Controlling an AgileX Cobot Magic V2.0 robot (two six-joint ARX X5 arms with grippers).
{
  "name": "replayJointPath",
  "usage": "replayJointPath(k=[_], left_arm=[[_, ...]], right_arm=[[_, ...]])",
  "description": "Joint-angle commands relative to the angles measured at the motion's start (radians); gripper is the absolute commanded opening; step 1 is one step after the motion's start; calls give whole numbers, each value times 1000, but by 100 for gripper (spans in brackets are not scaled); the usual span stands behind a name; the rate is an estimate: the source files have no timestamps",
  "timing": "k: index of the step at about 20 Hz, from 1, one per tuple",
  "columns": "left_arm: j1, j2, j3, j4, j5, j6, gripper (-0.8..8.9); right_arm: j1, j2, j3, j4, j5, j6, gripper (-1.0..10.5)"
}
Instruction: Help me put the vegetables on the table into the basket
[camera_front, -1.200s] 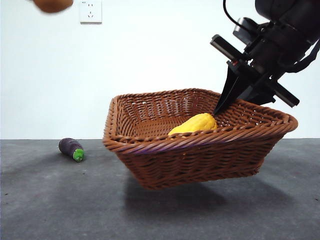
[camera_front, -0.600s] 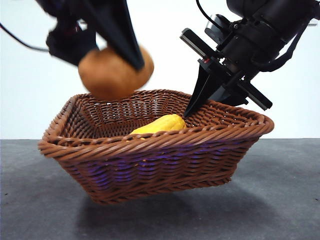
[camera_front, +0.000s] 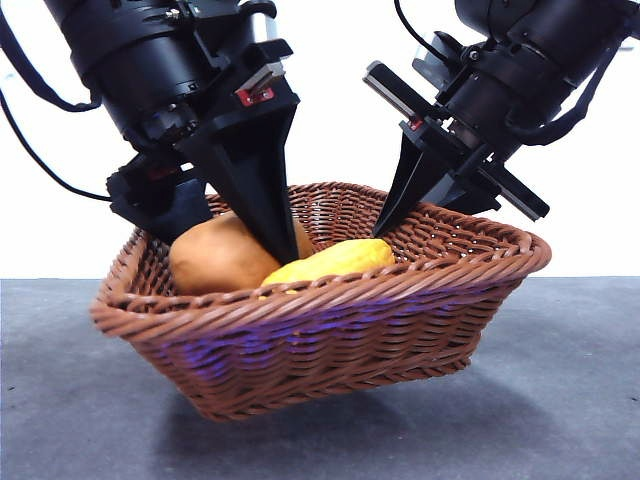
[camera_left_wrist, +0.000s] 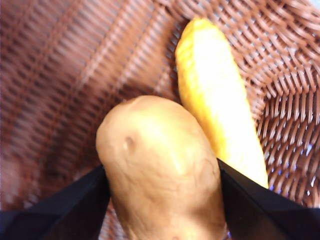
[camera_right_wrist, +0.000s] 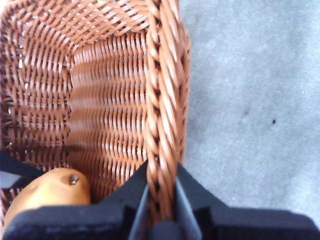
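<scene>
1. Front view: the wicker basket (camera_front: 330, 330) hangs tilted above the dark grey table (camera_front: 570, 400), its right side raised and a shadow under it. The right gripper (camera_front: 385, 222) comes in from the upper right and pinches the braided rim at the far right side. The left gripper (camera_front: 262, 240) reaches down from the upper left into the basket, clamped on the brown potato (camera_front: 220, 255), which sits low inside, behind the near rim. The yellow-orange bumpy vegetable (camera_front: 335, 260) lies in the basket just beside the potato, touching it

2. Left wrist view: the left gripper's two black jaws press against both sides of the potato (camera_left_wrist: 162, 165). The yellow-orange vegetable (camera_left_wrist: 220, 100) lies alongside it on the woven floor of the basket (camera_left_wrist: 65, 75)

3. Right wrist view: the right gripper (camera_right_wrist: 161, 195) is closed on the basket rim (camera_right_wrist: 162, 100), one jaw inside the wall and one outside. The potato (camera_right_wrist: 47, 192) shows inside the basket, and the grey table (camera_right_wrist: 250, 100) lies beyond the rim
</scene>
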Motion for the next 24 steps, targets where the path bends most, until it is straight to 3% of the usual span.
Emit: replayJointPath(k=[1,7,10,13,19,24], left_arm=[[-1,3,-4,-16,1,-14,474],[27,-32,108,-115,-17,-36,474],[86,-73,246,-187,-145,-36,472],[230,-89,411,-225,-245,-43,472],[536,30,478,-148,-185,-112,473],[574,336,587,-92,-160,-188,473]], right_arm=[[1,6,0,22,-10,-2,-12],[0,6,0,21,-2,-5,-12],[-1,5,0,21,-2,-7,-12],[-24,-10,1,21,-9,-9,-12],[-139,-204,2,-4,-42,-37,-12],[-186,-332,2,-124,-36,-110,-12]])
